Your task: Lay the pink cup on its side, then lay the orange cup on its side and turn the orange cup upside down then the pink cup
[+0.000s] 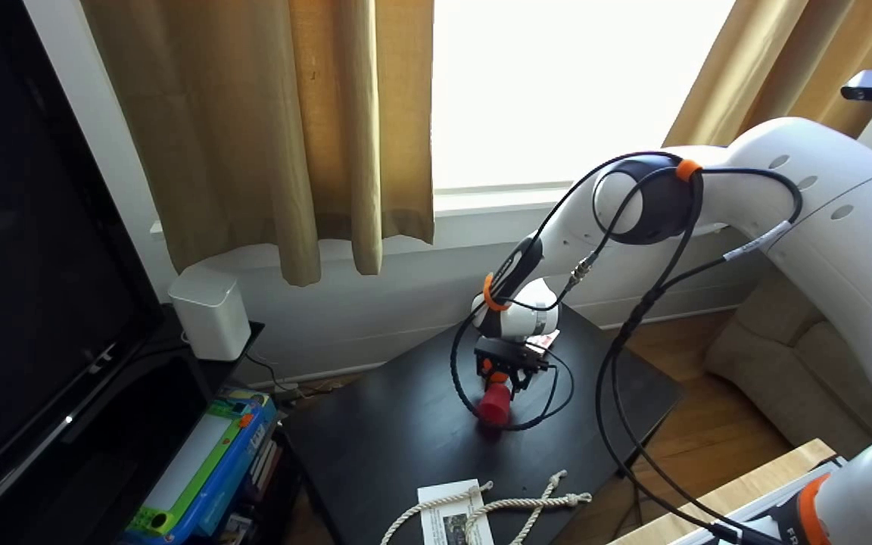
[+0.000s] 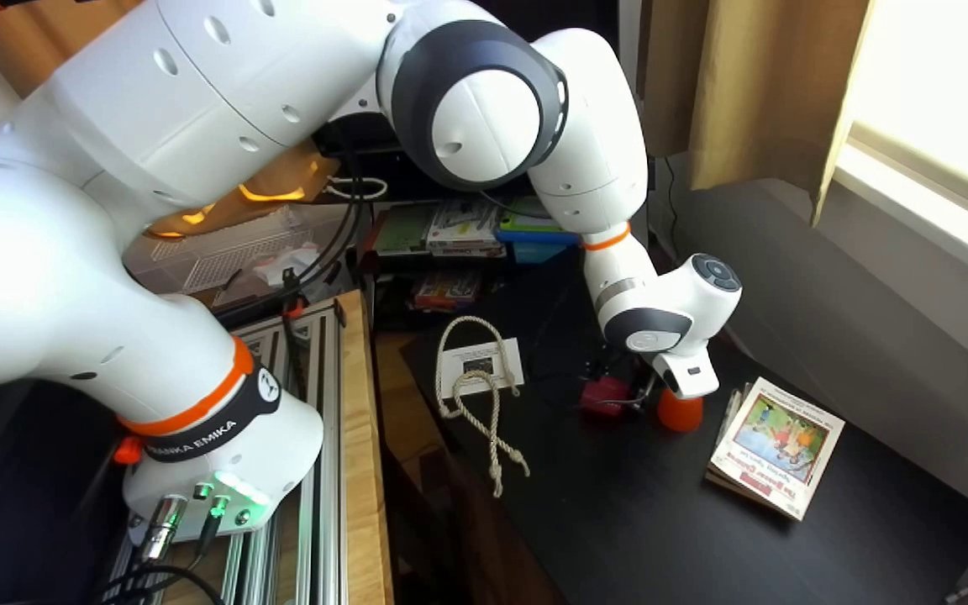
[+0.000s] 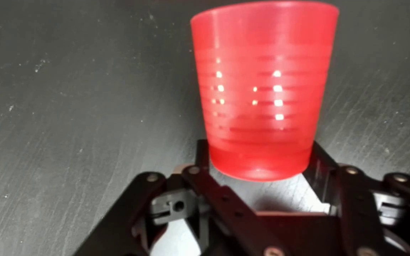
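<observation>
The pink cup point(image 3: 265, 89) fills the upper middle of the wrist view, its base between the fingers and its wide mouth pointing away from them. My gripper point(image 3: 260, 151) is shut on it, with a finger touching each side near the base. In both exterior views the pink cup point(image 1: 494, 406) point(image 2: 604, 396) lies sideways, low over the table; I cannot tell whether it touches. The orange cup point(image 2: 680, 412) stands behind the gripper, its top hidden by the hand; most of the orange cup point(image 1: 496, 375) shows past the gripper in exterior view 2. It is out of the wrist view.
A stack of books point(image 2: 774, 445) lies on the dark table point(image 2: 652, 521) beside the orange cup. A rope point(image 1: 530, 502) lies over a white card point(image 1: 434, 521) at another part of the table. Black cables point(image 1: 460, 378) hang around the gripper.
</observation>
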### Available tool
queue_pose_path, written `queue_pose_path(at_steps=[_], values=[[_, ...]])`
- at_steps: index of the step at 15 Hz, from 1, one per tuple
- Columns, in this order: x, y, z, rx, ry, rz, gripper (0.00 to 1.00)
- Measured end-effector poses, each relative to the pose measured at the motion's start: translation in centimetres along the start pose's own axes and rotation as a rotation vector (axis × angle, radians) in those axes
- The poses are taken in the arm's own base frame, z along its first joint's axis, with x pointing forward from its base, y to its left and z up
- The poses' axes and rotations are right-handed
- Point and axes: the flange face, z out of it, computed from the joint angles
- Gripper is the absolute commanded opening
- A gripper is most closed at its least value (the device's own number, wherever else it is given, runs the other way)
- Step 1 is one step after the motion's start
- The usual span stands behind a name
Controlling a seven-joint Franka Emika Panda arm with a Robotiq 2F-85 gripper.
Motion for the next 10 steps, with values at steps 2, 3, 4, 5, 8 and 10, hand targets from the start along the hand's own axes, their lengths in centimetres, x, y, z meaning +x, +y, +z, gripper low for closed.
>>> queue_pose_path(at_steps=[2,3,4,5,8,10], values=[[-0.1,-0.2,-0.1,0.012,-0.007,0.009,0.40],[-0.2,-0.4,-0.2,0.017,-0.007,0.012,0.40],[-0.4,-0.8,-0.5,0.021,-0.005,0.016,0.40],[-0.6,-1.3,-0.9,0.023,0.002,0.024,0.40],[-1.6,-3.4,-2.5,0.014,0.044,0.075,0.40],[-2.3,-4.7,-3.7,-0.001,0.093,0.133,0.40]])
